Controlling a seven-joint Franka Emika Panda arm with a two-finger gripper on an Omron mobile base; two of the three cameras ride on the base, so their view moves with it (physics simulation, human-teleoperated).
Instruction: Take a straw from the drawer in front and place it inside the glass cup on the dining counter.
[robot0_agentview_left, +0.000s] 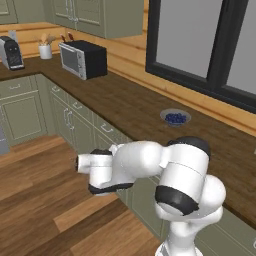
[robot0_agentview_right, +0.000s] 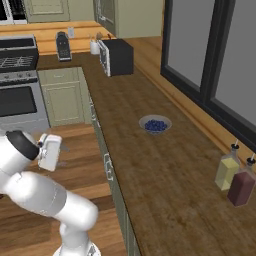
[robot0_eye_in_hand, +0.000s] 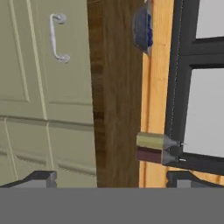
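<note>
**Hand view faces a shut drawer, jaws wide and empty**

We see the gripper (robot0_eye_in_hand: 111, 179) with its two tips far apart at the bottom of the hand view, as wide as they go, and nothing between them. Ahead of it is the drawer (robot0_eye_in_hand: 26, 65), closed, with its small silver handle (robot0_eye_in_hand: 57, 37) off to one side of where the hand is aimed. We judge the straw to lie inside, behind that shut front.

The main risk, as we read it, is the approach to the handle. It is slim and stands only a little off the panel, so a hand that is slightly off line would push its tips into the flat front or close on air. A shallow hold could also slip off during the pull. The arm is folded close to its own base, so a drawer drawn straight out may leave little room to reach down into it. The straw is thin enough to roll away or slide out of a loose pinch.

The worktop (robot0_agentview_left: 125, 100) is dark wood over sage-green fronts. A bowl of blueberries (robot0_agentview_left: 175, 118) sits midway along it, nearer the back edge. Two bottles (robot0_agentview_right: 227, 172) stand by the back edge under the window (robot0_agentview_left: 200, 45). A toaster oven (robot0_agentview_left: 82, 59) and a coffee machine (robot0_agentview_left: 10, 52) occupy the far corner. A stove (robot0_agentview_right: 17, 80) stands on the adjoining run, over a wood-plank floor (robot0_agentview_left: 45, 190).
</note>
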